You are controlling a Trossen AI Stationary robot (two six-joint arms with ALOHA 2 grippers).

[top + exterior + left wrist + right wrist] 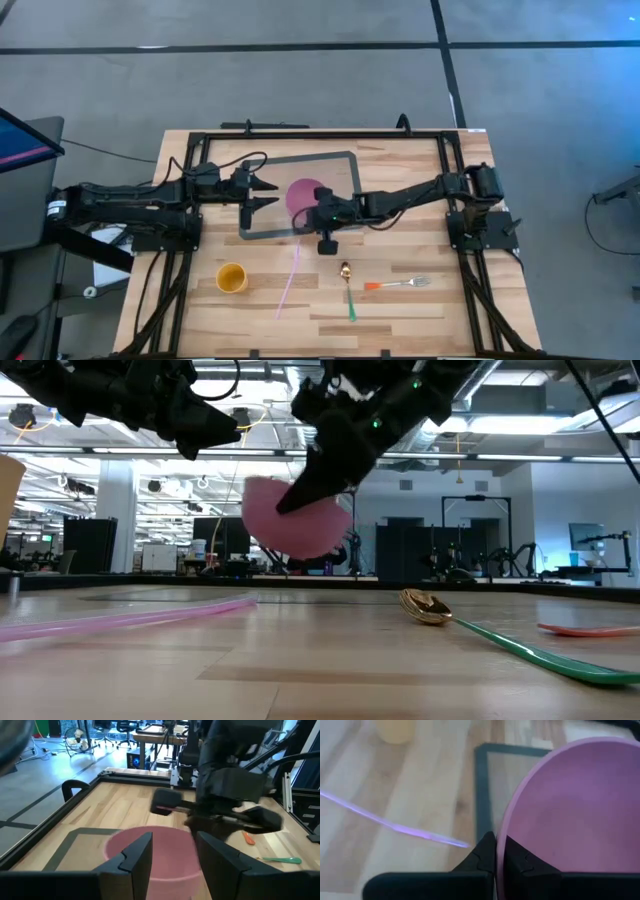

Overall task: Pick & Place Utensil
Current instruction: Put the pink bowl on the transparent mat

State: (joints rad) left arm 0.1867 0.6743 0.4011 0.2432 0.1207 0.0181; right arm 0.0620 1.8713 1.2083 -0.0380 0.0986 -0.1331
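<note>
A pink bowl (305, 190) hangs over a grey-edged placemat (260, 232) in the middle of the table. My right gripper (496, 845) reaches in from the table's right and is shut at the bowl's near rim. In the low view the bowl (300, 525) shows tilted, its underside above the tabletop. My left gripper (174, 837) waits level and open just left of the bowl (160, 855), higher than it, touching nothing. A gold spoon with a green handle (346, 272), an orange-handled fork (400, 284) and a pink straw (290, 280) lie flat on the wood nearer the front edge. My right gripper has the bowl's near rim (504, 827) running into the slit between its two shut fingers, one finger on the inner side and one on the outer. The fingers slant down from the table's right. The bowl hangs tilted and clear of the placemat.
A yellow cup (232, 278) stands near the front left. The spoon's bowl (425, 606) and the straw (120, 618) lie between the placemat and the front edge. A black frame runs along the table's sides and far edge.
</note>
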